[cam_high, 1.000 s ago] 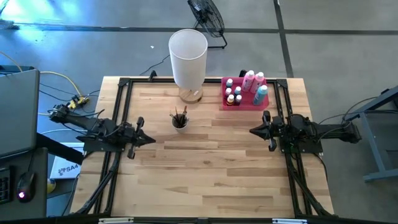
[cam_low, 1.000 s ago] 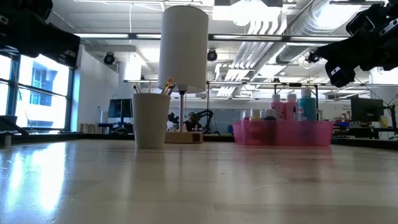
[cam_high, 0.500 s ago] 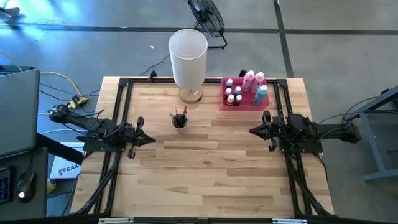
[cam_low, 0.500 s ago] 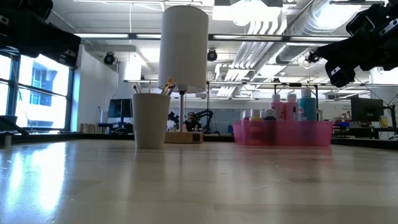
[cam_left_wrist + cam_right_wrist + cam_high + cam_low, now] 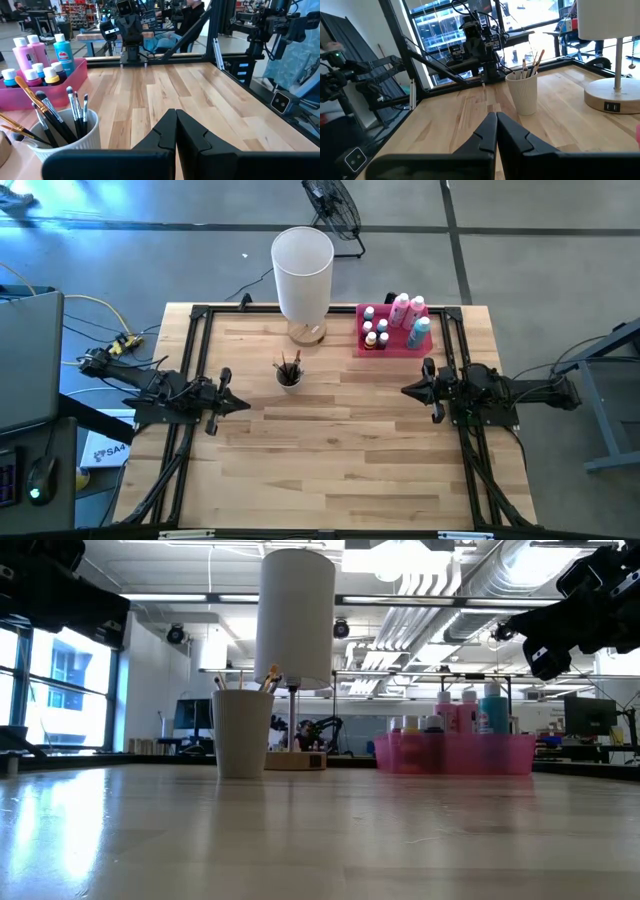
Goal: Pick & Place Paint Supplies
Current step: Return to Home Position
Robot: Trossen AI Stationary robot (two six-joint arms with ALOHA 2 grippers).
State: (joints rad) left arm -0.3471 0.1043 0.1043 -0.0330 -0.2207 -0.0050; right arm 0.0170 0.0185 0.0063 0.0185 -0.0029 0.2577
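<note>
Near right gripper (image 5: 408, 391), closed, empty: paint bottles (image 5: 401, 307) in pink tray (image 5: 395, 351); left gripper (image 5: 243, 404) closed.

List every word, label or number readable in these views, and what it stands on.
"SA4", last character unsure: white card at the high view's lower left.
Small paint bottles in the pink rectangular plastic tray: labels too small to read.
Nothing else legible.

The pale wooden surface (image 5: 330, 440) carries a white cup (image 5: 289, 377) near its middle; just beyond it, by the far edge, the wooden base (image 5: 309, 333) of a tall white cylinder; the pink tray (image 5: 392, 352) toward the far right corner.
</note>
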